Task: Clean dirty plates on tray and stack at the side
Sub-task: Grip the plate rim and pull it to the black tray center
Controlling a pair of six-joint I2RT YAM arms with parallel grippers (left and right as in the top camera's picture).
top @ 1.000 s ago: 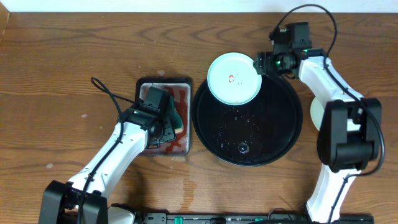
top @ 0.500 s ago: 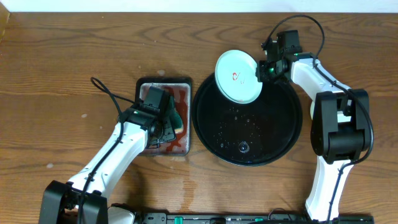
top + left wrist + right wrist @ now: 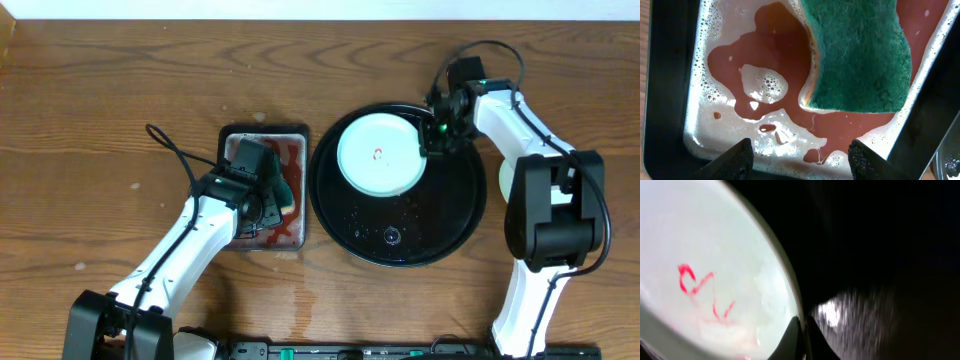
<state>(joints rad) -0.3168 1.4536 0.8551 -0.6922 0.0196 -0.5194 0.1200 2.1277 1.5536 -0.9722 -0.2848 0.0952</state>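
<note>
A pale blue-white plate (image 3: 378, 153) with a small red smear at its centre sits over the back left part of the round black tray (image 3: 440, 225). My right gripper (image 3: 431, 137) is at the plate's right edge. In the right wrist view the plate (image 3: 705, 255) fills the left side, and the gripper (image 3: 803, 332) is shut on its thin rim. My left gripper (image 3: 262, 190) hangs over the rectangular pan. In the left wrist view it (image 3: 800, 160) stands open, with a green sponge (image 3: 857, 55) lying ahead of it, untouched.
The rectangular black pan (image 3: 232, 135) left of the tray holds foamy reddish liquid (image 3: 780, 45) and the sponge. A pale round edge (image 3: 506, 180) shows right of the tray, mostly hidden behind my right arm. Water drops lie on the tray's front half.
My right gripper has shut on the plate's rim. The plate has moved from overhanging the tray's back left rim to fully inside the tray. The left arm has not moved.
</note>
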